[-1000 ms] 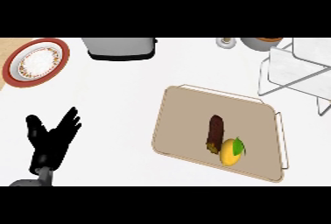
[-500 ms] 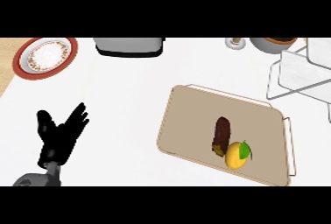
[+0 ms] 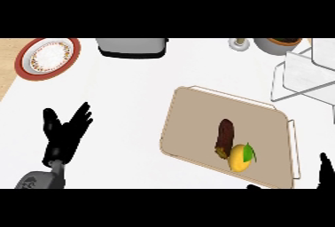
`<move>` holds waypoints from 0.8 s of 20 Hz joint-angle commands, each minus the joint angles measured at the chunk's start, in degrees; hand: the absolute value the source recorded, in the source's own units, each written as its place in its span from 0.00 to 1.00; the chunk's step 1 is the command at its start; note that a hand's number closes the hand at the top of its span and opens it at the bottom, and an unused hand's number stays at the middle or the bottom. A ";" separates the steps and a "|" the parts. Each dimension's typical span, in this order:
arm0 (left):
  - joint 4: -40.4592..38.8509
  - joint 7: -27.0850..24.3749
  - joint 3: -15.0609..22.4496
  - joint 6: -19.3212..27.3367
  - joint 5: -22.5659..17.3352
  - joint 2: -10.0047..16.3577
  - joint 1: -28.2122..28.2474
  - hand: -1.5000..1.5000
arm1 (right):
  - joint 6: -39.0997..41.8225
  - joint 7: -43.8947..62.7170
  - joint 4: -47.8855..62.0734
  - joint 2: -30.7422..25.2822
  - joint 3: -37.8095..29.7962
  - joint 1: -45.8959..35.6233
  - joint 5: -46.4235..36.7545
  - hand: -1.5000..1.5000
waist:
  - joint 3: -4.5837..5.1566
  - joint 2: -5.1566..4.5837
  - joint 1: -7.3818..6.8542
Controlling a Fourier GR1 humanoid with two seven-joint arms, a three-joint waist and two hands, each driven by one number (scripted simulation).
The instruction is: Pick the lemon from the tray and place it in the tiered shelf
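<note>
A yellow lemon (image 3: 241,158) with a green leaf lies on the beige tray (image 3: 189,119), near its lower right. A dark brown oblong item (image 3: 225,136) lies touching it on the upper left. The tiered shelf (image 3: 304,73), white and wire-framed, stands at the upper right. My left hand (image 3: 63,134) rests open at the lower left, fingers up, far from the tray. Black fingertips of my right hand (image 3: 325,170) show at the lower right edge, just right of the tray.
A red-rimmed plate (image 3: 46,56) sits at the upper left. A grey toaster-like appliance (image 3: 132,46) stands at the top centre. A bowl (image 3: 282,44) and a small round item (image 3: 239,44) are at the top right.
The view has shifted, so everything sits slightly further right. My right hand's fingertips have come into view at the lower right edge.
</note>
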State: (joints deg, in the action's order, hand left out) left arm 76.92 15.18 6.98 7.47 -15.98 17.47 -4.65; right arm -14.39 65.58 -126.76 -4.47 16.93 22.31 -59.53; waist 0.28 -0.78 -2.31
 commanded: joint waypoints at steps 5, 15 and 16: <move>-0.57 -2.11 -0.04 1.39 1.80 -1.13 2.77 0.50 | 10.18 17.86 9.55 4.39 1.46 -14.71 -6.50 0.00 | -0.17 0.43 0.86; -2.92 -0.63 -2.09 -0.40 0.25 -1.25 -0.90 0.50 | 6.34 19.62 20.90 4.46 1.44 -20.37 -8.31 0.00 | -0.23 0.49 1.97; -0.99 -1.07 -3.59 -2.73 -1.17 1.24 2.46 0.50 | 5.13 19.20 19.00 4.46 2.67 -16.69 -9.14 0.00 | -0.25 0.74 1.90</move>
State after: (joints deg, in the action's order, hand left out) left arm 75.96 14.43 4.75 6.20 -16.40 17.49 -3.19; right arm -7.53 71.20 -109.84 -0.23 18.49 7.07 -68.09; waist 0.07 -0.19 -0.60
